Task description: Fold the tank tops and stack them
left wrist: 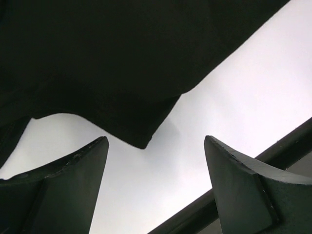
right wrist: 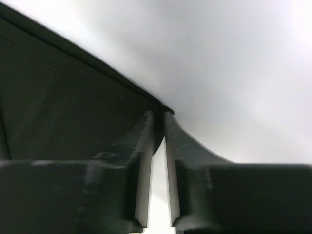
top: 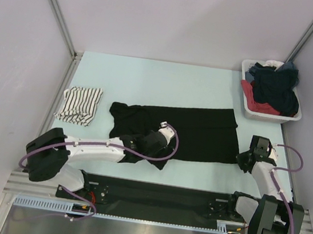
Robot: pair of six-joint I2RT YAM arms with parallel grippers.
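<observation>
At the near edge: ribbed aluminium rail, then a matt black base plate carrying both arm bases. Beyond it, pale mint tabletop, smooth and matt.

Left gripper: jaws wide apart, gripping nothing. Dark wedge-shaped fingers with scuffed edges, low over bare tabletop. Pointed flap of black cloth just ahead of the tips, not between them.

Right gripper: jaws nearly together, only a thin slit, pinched on the near right corner of the black tank top. Hem there straight, with fine parallel stitch lines.

Black tank top: mid-tabletop, spread flat, long axis left to right. Hem end to the right; strap end to the left, rumpled and partly under the left wrist. Soft matt fabric, no pattern.

Striped tank top: left side of the tabletop, close beside the black tank top, bunched into a rough square. White with thin black stripes, wrinkled.

Far right corner: white rectangular plastic basket, heaped with dark navy and red clothes, near the far right corner of the black tank top.

Room: plain pale lilac walls on three sides, two slanted metal posts at the rear corners.
</observation>
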